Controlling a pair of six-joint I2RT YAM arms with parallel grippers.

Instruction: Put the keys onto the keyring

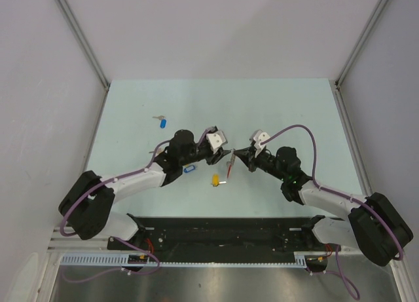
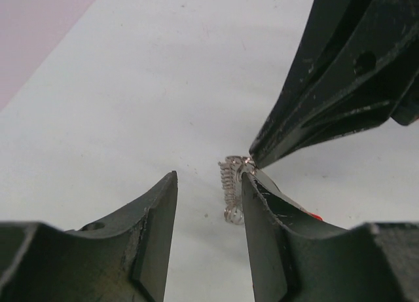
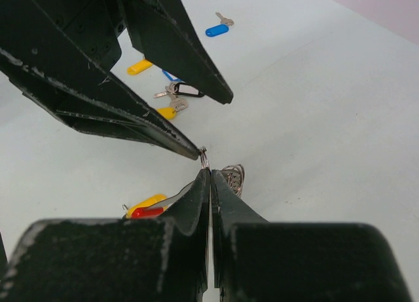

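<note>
My right gripper (image 3: 210,172) is shut on the thin metal ring (image 3: 204,159) of the keyring, held well above the table. The keyring's grey coil (image 2: 229,184) hangs by the tips and its red arc (image 1: 229,171) trails below. My left gripper (image 2: 209,177) is open, its right finger (image 2: 268,236) beside the coil and its lower tip against the ring in the right wrist view. A yellow-tagged key (image 1: 215,179) lies by the red arc. A blue-tagged key (image 1: 190,169) lies under the left arm, and another blue one (image 1: 163,122) lies further back.
The right wrist view shows more keys beyond the left fingers: a yellow tag (image 3: 139,67), a dark-tagged cluster (image 3: 183,90) and the far blue one (image 3: 216,29). The two grippers meet tip to tip at the table's middle (image 1: 232,158). Grey walls enclose the table.
</note>
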